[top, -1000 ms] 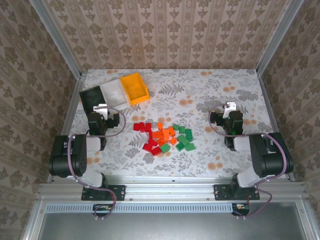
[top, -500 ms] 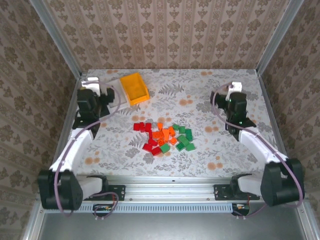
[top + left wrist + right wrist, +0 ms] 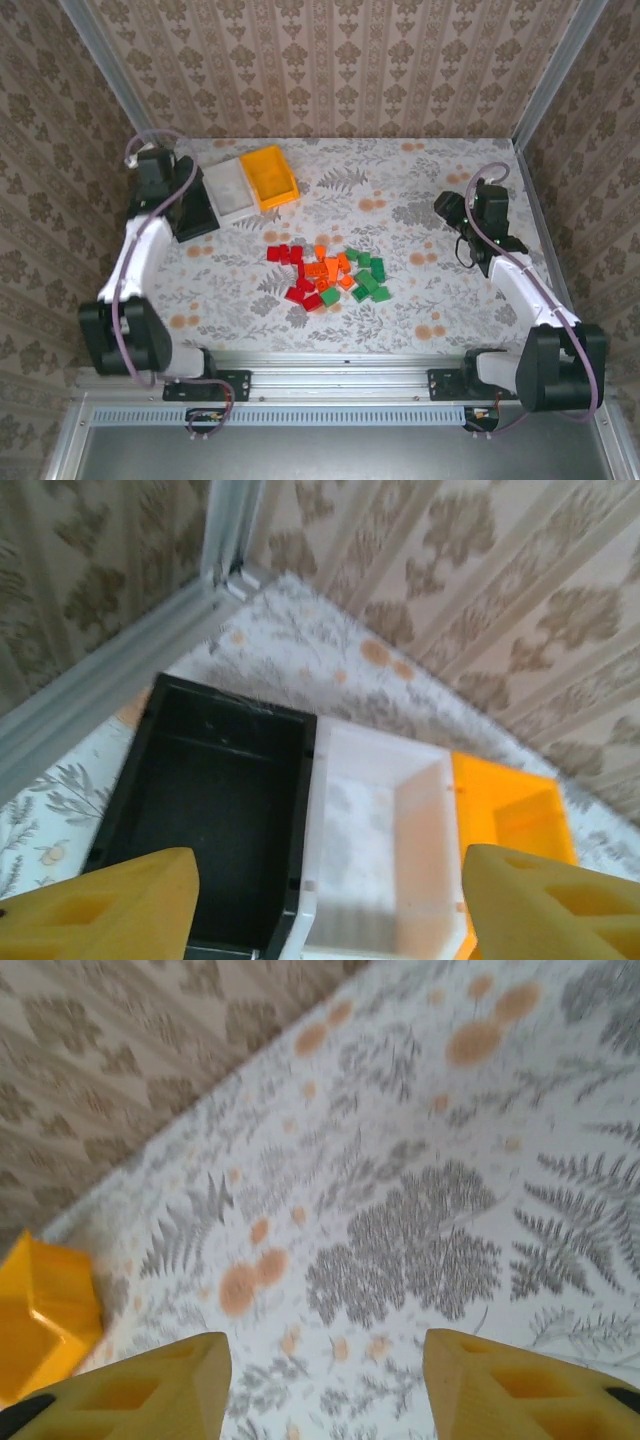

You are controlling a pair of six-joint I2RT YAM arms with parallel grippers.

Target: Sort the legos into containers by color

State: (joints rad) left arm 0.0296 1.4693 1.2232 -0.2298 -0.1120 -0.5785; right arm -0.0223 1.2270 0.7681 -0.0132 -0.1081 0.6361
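Note:
The legos (image 3: 326,275) lie in a loose pile at mid table: red ones (image 3: 289,256) on the left, orange ones (image 3: 323,268) in the middle, green ones (image 3: 369,281) on the right. The containers stand in a row at the back left: black (image 3: 215,800), white (image 3: 372,825), orange-yellow (image 3: 512,815). My left gripper (image 3: 330,910) hangs open above the near rims of the black and white bins, holding nothing. My right gripper (image 3: 325,1390) is open over bare tablecloth, far right of the pile. A corner of the orange-yellow bin (image 3: 40,1310) shows at its left.
The floral tablecloth (image 3: 420,320) is ringed by a metal frame and patterned walls. The left frame rail (image 3: 90,695) runs close beside the black bin. The right arm (image 3: 515,275) stretches along the right side, the left arm (image 3: 135,255) along the left edge.
Both arms have lifted. The left gripper is at the back left by the bins, the right on the right side. The legos have not moved.

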